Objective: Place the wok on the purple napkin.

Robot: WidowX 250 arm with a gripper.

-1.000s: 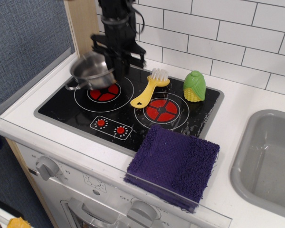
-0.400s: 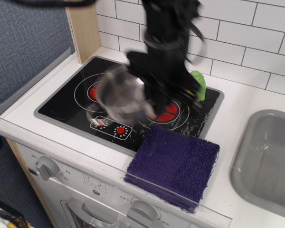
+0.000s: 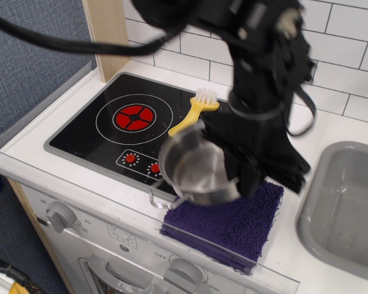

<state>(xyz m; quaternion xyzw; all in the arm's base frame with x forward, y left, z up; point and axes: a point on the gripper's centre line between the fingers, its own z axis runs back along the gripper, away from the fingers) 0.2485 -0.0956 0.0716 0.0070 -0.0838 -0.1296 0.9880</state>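
Moved off the stove, wok (image 3: pixel 196 168) hangs clamped in the pincer (image 3: pixel 245 174) above purple napkin (image 3: pixel 233 223).

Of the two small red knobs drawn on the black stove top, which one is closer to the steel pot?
The right knob. It sits just beside the rim of the pot held by the gripper, while the left knob lies farther out on the open stove top.

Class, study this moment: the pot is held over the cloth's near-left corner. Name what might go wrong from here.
1. The wok hangs tilted over the purple napkin's left edge; released now, it may land half off.
2. The napkin overhangs the counter's front edge, so a push could drag it off.
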